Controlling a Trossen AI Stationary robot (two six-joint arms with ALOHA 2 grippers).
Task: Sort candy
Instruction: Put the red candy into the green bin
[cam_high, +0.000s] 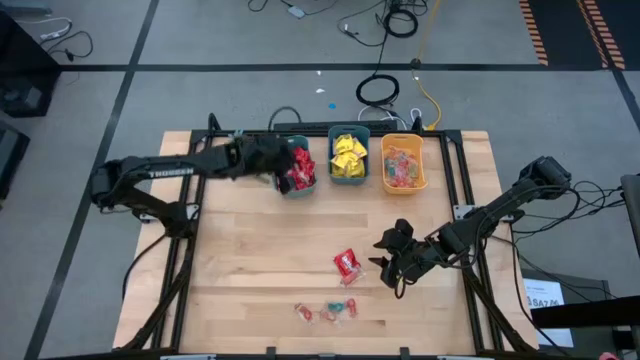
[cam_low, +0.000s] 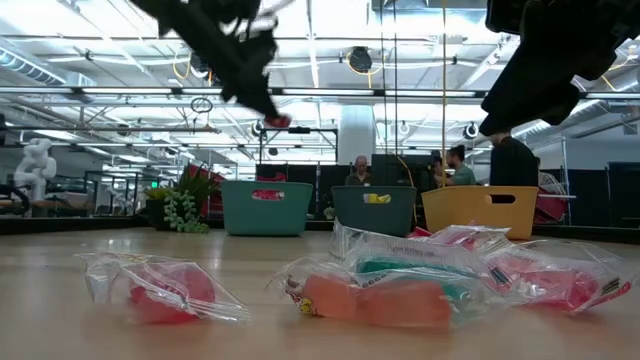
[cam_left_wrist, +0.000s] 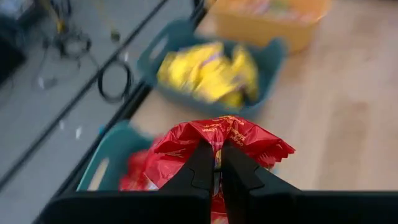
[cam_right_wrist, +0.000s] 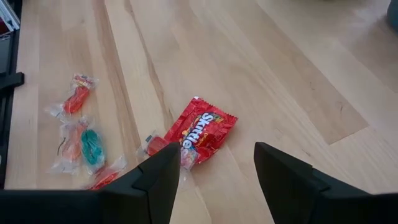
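Three bins stand along the table's far edge: a teal bin (cam_high: 296, 190) of red packets, a teal bin (cam_high: 349, 133) of yellow packets and an orange bin (cam_high: 403, 186) of clear-wrapped pieces. My left gripper (cam_left_wrist: 217, 149) hovers over the red-packet bin (cam_left_wrist: 109, 162), shut on a red packet (cam_left_wrist: 245, 134). A second red packet (cam_right_wrist: 202, 130) lies flat on the wood just ahead of my right gripper (cam_right_wrist: 217, 165), which stands open above the table at near right (cam_high: 385, 268). Several small wrapped sweets (cam_high: 325, 311) lie near the front edge. My left gripper pinches the red packet between its two fingertips (cam_left_wrist: 202, 158), about midway along the packet's near edge (cam_left_wrist: 217, 138). The fingers slant down from the table's left side. The packet is lifted clear, spread crumpled across the fingertips, above the bin of red packets.
A small green plant (cam_low: 185, 210) stands just left of the red-packet bin in the low view, and people sit in the room behind. Cables (cam_high: 378, 90) lie on the floor past the far edge. Bare wood (cam_high: 250, 260) spans the table's left and middle.
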